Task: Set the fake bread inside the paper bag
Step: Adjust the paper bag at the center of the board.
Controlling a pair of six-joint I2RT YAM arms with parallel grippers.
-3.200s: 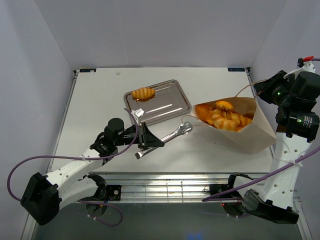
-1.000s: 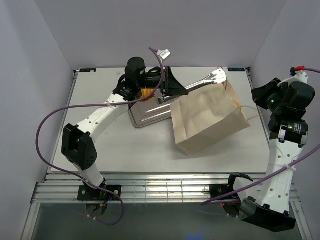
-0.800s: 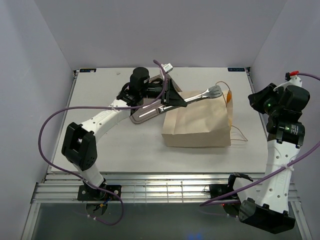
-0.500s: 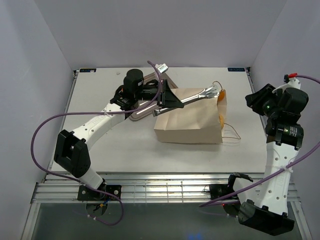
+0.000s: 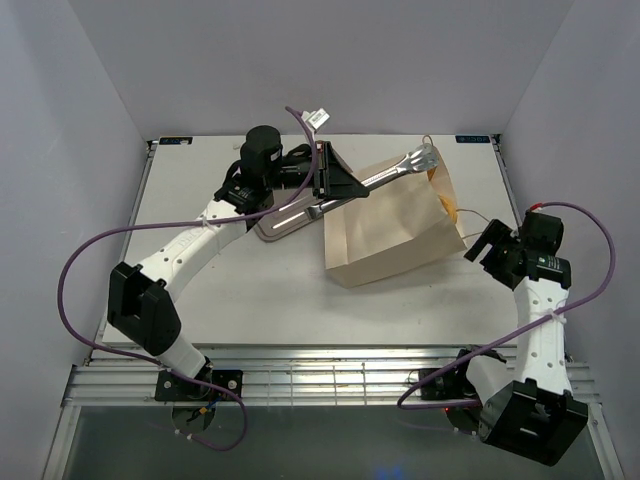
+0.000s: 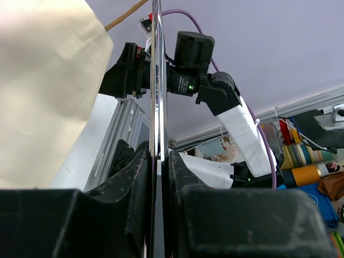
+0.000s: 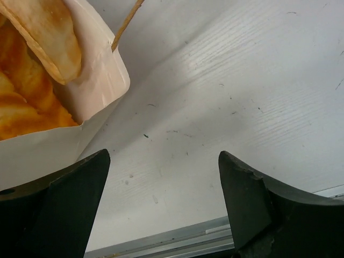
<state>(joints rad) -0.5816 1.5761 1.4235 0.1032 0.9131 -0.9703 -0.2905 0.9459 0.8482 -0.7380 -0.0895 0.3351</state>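
Observation:
The paper bag point(image 5: 385, 225) lies on its side mid-table, mouth turned right. Fake bread point(image 7: 37, 37) shows golden-orange inside that mouth, and a sliver of it shows in the top view point(image 5: 452, 208). My right gripper point(image 5: 478, 250) hangs just right of the mouth, open and empty, with bare table between its fingers point(image 7: 164, 161). A string handle point(image 7: 126, 21) sticks out of the bag's rim. My left gripper point(image 5: 338, 185) is shut on the metal tongs point(image 5: 400, 168), which reach over the bag's top edge. The tongs' handle point(image 6: 157, 107) runs up between my left fingers, the bag point(image 6: 43, 91) to their left.
The silver tray point(image 5: 283, 222) lies left of the bag, mostly hidden under my left arm. The table's point(image 5: 250, 290) near edge with its metal rail point(image 7: 177, 236) is close under my right gripper. The right wall stands near the right arm.
My right gripper has opened, let go of the bag and dropped toward the near right. The bag has swung its mouth end farther back. The left arm with the tongs shifted slightly.

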